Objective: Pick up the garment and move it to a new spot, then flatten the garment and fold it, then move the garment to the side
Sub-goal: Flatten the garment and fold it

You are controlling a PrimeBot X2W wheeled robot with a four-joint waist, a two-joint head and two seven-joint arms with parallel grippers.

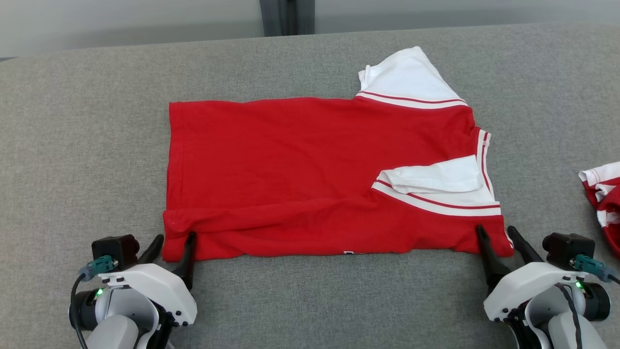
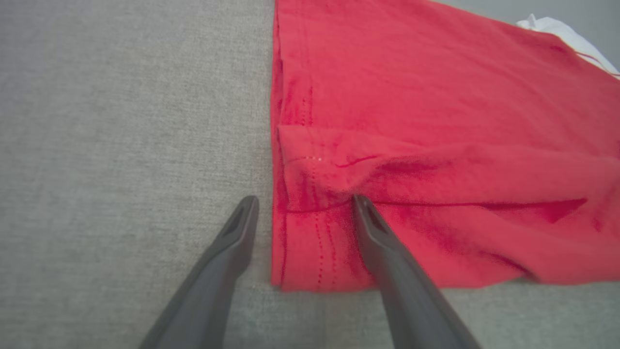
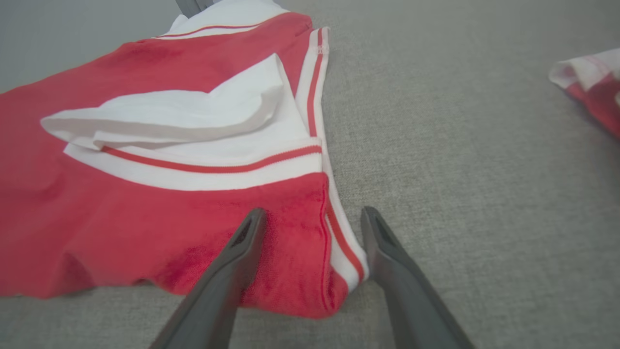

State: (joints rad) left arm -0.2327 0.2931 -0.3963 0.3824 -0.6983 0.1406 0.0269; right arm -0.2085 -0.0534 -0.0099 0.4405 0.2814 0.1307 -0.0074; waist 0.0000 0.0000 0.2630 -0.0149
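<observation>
The garment [image 1: 290, 169] lies partly folded, central on the grey surface [image 1: 97, 121]. Both spread, the left claw [image 1: 175, 237] and right claw [image 1: 495, 229] straddle its near corners. Risk: closing on one layer only would likely undo the fold.

Even, bright light, faint shadows; wrist views soft and wide-angle.

Grey fabric surface [image 1: 87, 126], pale wall [image 1: 121, 22]
</observation>
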